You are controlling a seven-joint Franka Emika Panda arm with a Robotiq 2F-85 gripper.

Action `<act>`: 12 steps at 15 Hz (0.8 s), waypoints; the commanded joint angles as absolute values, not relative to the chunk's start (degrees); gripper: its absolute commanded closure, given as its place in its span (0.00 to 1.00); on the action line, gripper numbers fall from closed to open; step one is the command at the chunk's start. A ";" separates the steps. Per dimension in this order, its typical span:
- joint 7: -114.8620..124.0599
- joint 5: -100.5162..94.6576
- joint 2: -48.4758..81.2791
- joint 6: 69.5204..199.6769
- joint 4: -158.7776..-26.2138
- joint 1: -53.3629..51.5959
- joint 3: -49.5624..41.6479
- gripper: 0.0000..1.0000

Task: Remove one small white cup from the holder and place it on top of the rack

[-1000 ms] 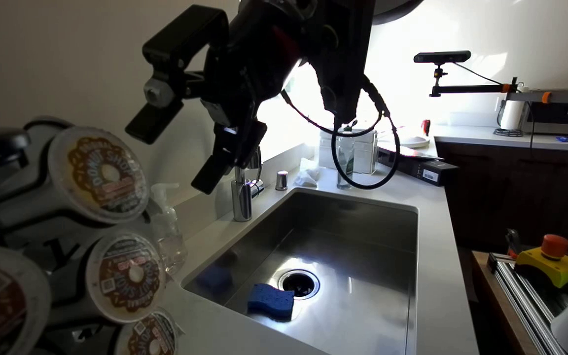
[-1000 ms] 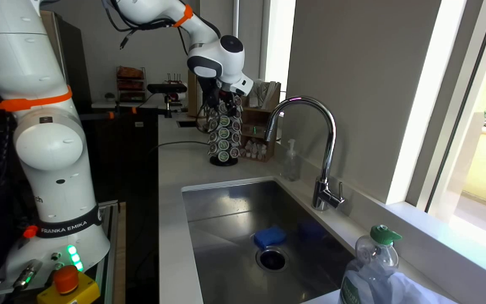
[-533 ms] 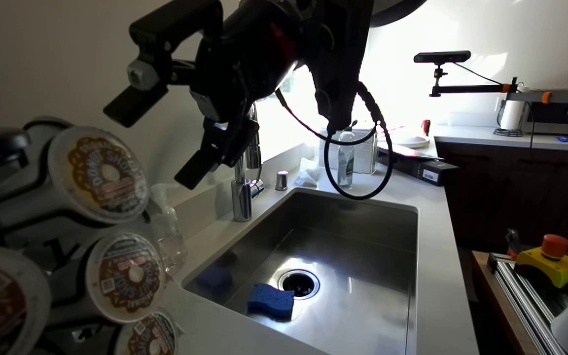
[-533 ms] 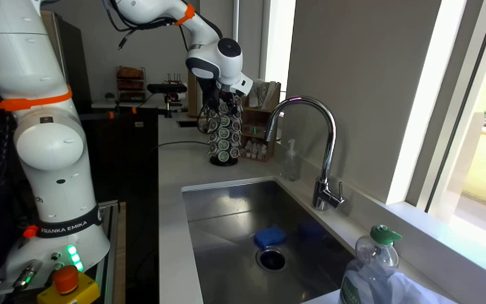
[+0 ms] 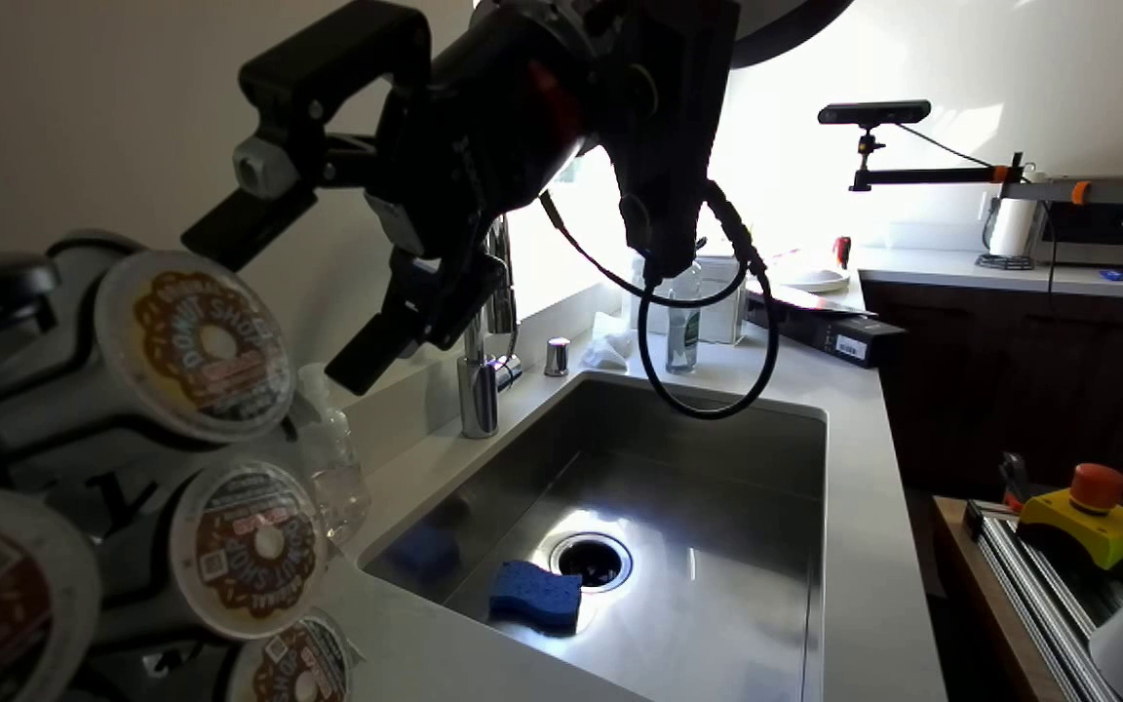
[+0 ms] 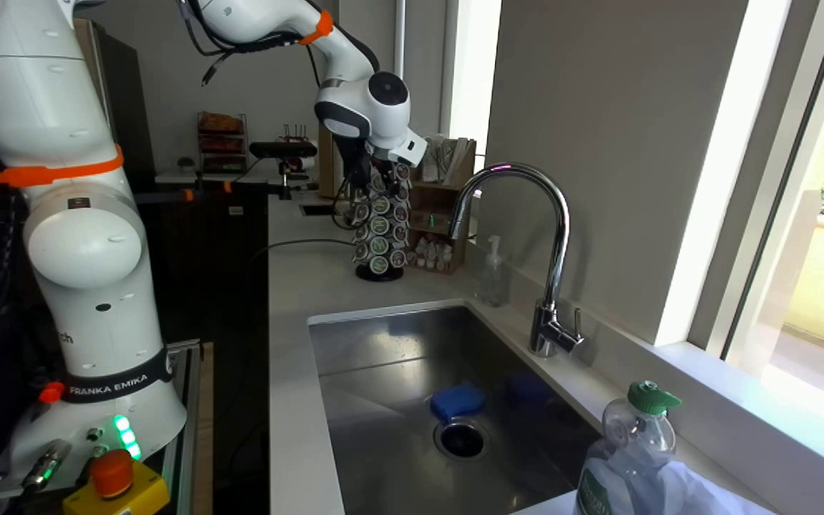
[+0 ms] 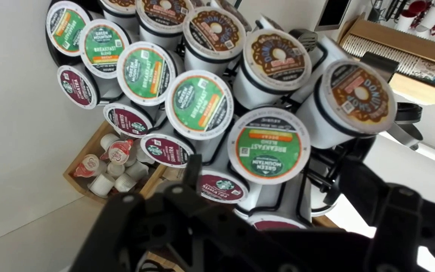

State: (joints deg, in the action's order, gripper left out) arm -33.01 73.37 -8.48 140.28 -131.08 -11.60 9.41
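Several small white cups sit in the holder. One with a brown-orange face shows in the wrist view (image 7: 359, 96), and such a cup shows large in an exterior view (image 5: 196, 346). Other cups have green or dark red faces. The holder is a black wire tower; its base (image 6: 379, 273) stands on the counter and its wires (image 7: 320, 177) show in the wrist view. My gripper (image 5: 274, 310) is open and empty beside the upper cups. In the wrist view its fingers (image 7: 263, 181) are spread below a green-faced cup (image 7: 269, 147). I cannot tell which thing is the rack.
A wooden shelf unit (image 6: 455, 189) stands behind the holder. A wooden box (image 7: 85, 185) of creamer cups is below. The steel sink (image 5: 737, 546) with a blue sponge (image 5: 535, 593), the tall faucet (image 6: 562, 236) and a soap bottle (image 6: 494, 279) are nearby.
In an exterior view my gripper has moved left, closer to the cups on the holder. The fingers stay open. The cups have not moved.
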 commanded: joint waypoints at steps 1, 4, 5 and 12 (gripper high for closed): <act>-35.28 76.70 -8.02 140.68 -131.45 -11.82 9.95 0.08; -35.60 77.37 -7.58 140.58 -131.33 -11.76 10.05 0.10; -35.73 77.67 -7.44 140.58 -131.30 -11.75 10.10 0.12; -36.15 78.71 -6.94 140.66 -131.06 -11.67 10.21 0.18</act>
State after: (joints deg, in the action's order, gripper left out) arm -34.30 75.88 -7.38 140.28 -131.05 -11.60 9.75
